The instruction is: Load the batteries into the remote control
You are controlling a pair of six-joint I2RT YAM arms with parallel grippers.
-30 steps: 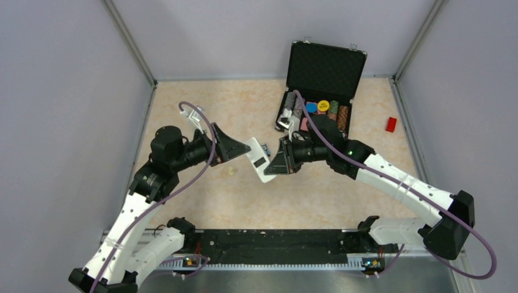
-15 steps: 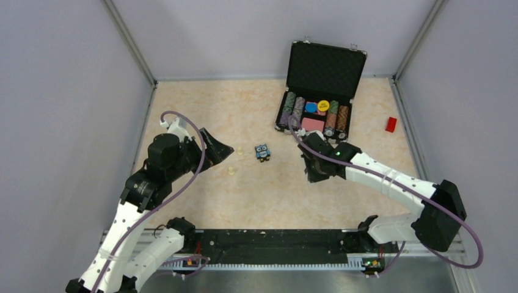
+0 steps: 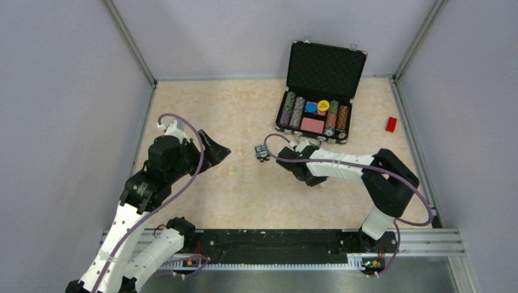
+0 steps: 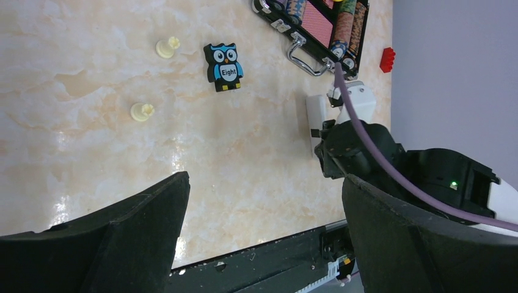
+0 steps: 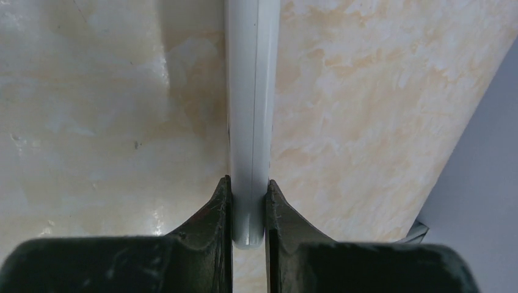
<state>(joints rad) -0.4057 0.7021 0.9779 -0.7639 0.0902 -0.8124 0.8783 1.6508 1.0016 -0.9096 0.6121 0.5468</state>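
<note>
Pinching remote control (image 5: 250,110) by broad faces: right gripper (image 5: 248,189) shut tight on it, low over tabletop (image 5: 91,122), right of blue owl toy (image 4: 223,66). Left gripper (image 4: 264,183) wide open, empty. Batteries not in sight. Best, I think: lay remote flat, bay up, slowly.

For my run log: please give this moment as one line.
left gripper: open, empty | right gripper: shut on remote control | batteries: not visible | owl toy: on table, untouched
</note>
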